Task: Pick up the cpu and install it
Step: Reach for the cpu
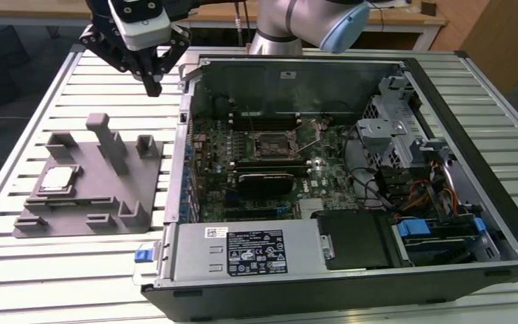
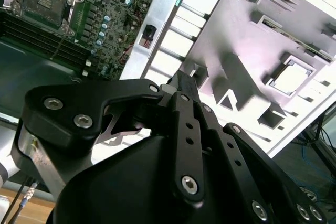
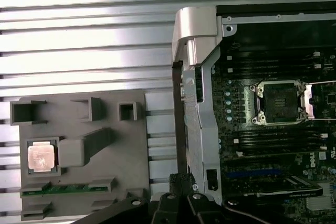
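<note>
CPU [image 1: 56, 179] lies flat, pale metal top up, in a square recess of the grey plastic holder [image 1: 97, 196], toward the holder's edge on the exterior view's left. It shows in both wrist views too [image 3: 41, 157] [image 2: 291, 77], seated in that same recess with nothing touching it. A green memory stick [image 3: 68, 188] lies in a slot of the holder just beside the chip in the first wrist view. The holder rests on the slatted metal table [image 1: 106, 74], just beside the open computer case [image 1: 511, 223].

The gripper [image 1: 154, 86] hangs above the table beyond the holder's far edge, near the case's corner, well apart from the chip. Its black fingers [image 2: 185, 85] meet at the tips with nothing between them. Inside the case, the motherboard's socket [image 1: 271, 143] sits open with its metal frame raised, seen also in the first wrist view [image 3: 278, 102]. The power supply [image 1: 241, 250] fills the case's near corner.
</note>
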Controlling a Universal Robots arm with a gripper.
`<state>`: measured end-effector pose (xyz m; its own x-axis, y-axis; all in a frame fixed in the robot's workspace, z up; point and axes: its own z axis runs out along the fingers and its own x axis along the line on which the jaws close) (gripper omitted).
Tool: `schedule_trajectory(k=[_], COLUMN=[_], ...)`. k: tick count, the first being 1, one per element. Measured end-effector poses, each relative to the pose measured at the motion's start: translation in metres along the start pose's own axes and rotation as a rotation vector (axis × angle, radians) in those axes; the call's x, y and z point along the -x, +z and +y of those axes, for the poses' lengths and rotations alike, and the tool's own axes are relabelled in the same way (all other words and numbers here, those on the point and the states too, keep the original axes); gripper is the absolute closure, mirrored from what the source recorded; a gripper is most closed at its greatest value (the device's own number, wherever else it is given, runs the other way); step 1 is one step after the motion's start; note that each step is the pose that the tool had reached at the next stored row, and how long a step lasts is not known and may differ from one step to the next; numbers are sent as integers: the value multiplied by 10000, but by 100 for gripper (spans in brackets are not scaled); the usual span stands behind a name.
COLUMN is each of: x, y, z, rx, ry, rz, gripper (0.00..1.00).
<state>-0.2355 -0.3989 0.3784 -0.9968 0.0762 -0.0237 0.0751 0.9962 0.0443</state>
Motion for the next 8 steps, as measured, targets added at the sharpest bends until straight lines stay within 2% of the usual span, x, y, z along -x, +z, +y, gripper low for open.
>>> schedule_trajectory(k=[8], x=[-91], y=[13], z=[-8], rx=[0], ry=[1], rz=[1], gripper=[89])
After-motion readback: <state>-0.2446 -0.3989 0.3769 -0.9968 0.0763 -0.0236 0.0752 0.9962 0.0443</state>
